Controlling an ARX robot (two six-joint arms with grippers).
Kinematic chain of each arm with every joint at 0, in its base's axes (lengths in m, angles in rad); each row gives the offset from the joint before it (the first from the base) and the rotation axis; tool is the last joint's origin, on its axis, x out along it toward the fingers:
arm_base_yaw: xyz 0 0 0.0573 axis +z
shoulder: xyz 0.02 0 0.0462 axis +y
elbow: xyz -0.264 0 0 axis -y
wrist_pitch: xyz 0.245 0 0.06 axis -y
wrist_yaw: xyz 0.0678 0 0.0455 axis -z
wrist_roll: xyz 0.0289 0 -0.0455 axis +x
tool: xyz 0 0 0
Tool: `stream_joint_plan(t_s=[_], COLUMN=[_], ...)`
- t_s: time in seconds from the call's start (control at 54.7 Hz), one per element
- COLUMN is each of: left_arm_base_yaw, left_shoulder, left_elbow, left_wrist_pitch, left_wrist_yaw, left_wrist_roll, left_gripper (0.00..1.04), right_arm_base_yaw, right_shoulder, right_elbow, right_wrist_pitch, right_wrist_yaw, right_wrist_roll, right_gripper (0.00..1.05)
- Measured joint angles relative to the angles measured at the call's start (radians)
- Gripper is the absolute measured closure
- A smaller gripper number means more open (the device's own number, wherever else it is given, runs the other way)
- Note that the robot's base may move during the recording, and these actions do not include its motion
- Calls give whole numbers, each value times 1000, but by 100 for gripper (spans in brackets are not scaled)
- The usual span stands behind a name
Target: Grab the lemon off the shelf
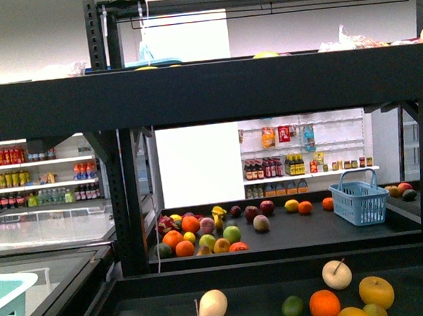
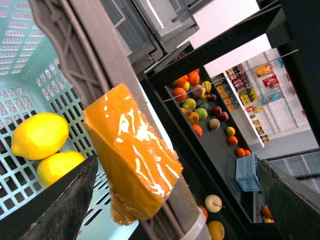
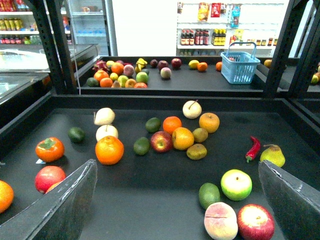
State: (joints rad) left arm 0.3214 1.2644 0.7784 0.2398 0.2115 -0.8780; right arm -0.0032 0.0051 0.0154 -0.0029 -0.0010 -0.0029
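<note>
Two lemons lay touching inside the teal basket beneath the left gripper, whose jaws stood apart and empty. The right gripper hovered over the shelf, spread wide, holding nothing.

**Surfaces as I see them**

The shelf looks to me like matt black painted metal, its tiers a dull dark sheet. My left wrist camera shows two lemons with smooth, faintly glossy yellow skin, lying in a basket of pale green perforated plastic. A glossy, wrinkled orange tape patch wraps a grey bar. A blue plastic basket sits near the far tier's right edge.
</note>
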Motion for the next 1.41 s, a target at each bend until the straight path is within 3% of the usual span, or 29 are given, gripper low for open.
stream_joint_plan(t_s=[0.566,0.859,1.005,1.151,1.224,1.279,1.334,1.407], left_arm_base_yaw=[-3,-52,-162,-374,-449,-555,-634,-639], left_shoulder=[-83,-242,-411,-638,-743,-862,-941,-991], left_elbow=[-13,-46,-123,-212,-221,-285,-359,-421], left_wrist_pitch=[-96,-106,-79,-81,-224,-333,-336,-321], left_wrist_yaw=[-34,-183,-321,-506,-421,-484,-541,-520], left_wrist_roll=[101,350,615,822,843,856,860,864], left_gripper=[8,8,8,8,19,32,43,55], right_arm_base_yaw=[0,0,0,0,0,0,0,0], right_shoulder=[0,0,0,0,0,0,0,0], right_elbow=[0,0,0,0,0,0,0,0], right_wrist_pitch=[0,0,0,0,0,0,0,0], right_wrist_yaw=[0,0,0,0,0,0,1,-1], right_wrist_roll=[0,0,0,0,0,0,0,0], right_gripper=[8,8,8,8,8,8,8,8])
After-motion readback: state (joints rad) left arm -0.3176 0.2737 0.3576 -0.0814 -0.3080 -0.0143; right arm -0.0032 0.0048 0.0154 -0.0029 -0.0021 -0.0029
